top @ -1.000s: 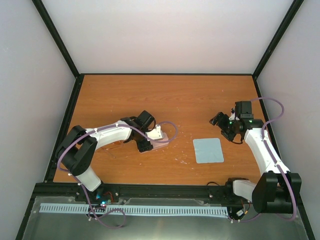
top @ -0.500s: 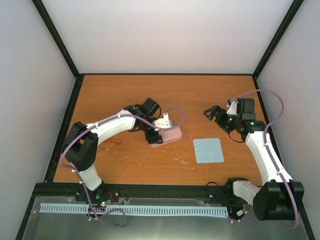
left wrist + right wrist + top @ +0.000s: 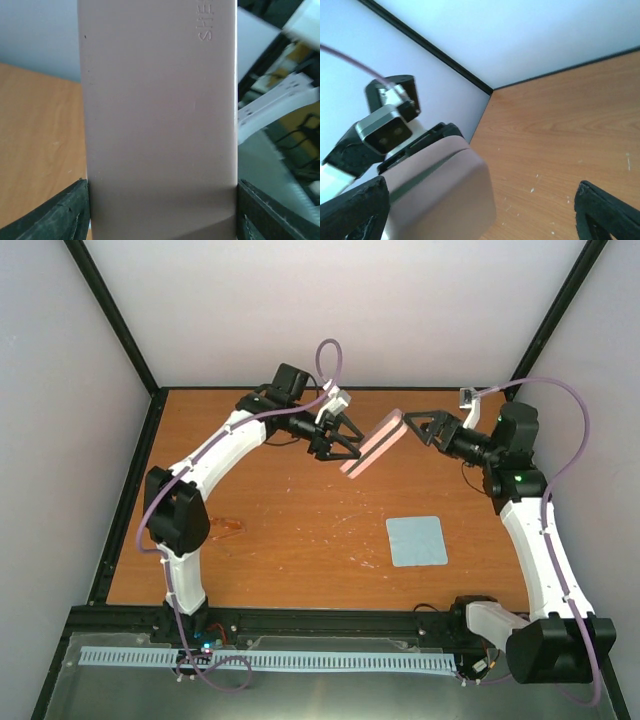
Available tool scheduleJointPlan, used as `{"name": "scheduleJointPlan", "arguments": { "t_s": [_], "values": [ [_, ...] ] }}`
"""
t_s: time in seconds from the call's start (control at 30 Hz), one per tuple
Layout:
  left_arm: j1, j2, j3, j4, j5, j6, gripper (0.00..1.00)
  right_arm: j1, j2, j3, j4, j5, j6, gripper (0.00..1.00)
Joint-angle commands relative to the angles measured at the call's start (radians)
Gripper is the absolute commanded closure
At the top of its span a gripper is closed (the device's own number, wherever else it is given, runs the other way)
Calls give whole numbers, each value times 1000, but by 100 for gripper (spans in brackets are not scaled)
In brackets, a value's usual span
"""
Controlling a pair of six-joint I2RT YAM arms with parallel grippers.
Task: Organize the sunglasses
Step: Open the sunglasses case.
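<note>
You are looking at an orange-brown wooden table [image 3: 300, 540] across the middle of the top view. Plain pale walls [image 3: 340, 310] rise behind and beside it, with black corner posts [image 3: 112, 315] slanting in at upper left and upper right. Along the bottom edge runs a grey metal shelf [image 3: 330, 698] carrying a white slotted strip [image 3: 330, 662]. The light is soft and even.

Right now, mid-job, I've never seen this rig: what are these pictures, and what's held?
Two robot arms, each with a two-finger gripper. The overhead view looks down from behind them; the other two come from wrist cameras. The left gripper holds a pink case above the table. The right gripper stands open at the case's far end. On the wood lie a light blue cloth and, near the left arm's base, what looks like the sunglasses.
</note>
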Motion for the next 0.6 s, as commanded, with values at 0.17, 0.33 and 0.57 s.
{"name": "scheduleJointPlan", "arguments": {
  "t_s": [0.17, 0.33, 0.57],
  "values": [
    [61, 25, -71, 620, 514, -567, 62, 35, 65, 76, 164, -135, 49, 9],
    [68, 62, -117, 965, 562, -905, 67, 59, 66, 146, 40, -106, -30, 0],
    [68, 85, -86, 950, 534, -948, 68, 111, 41, 130, 44, -70, -15, 0]
  ]
}}
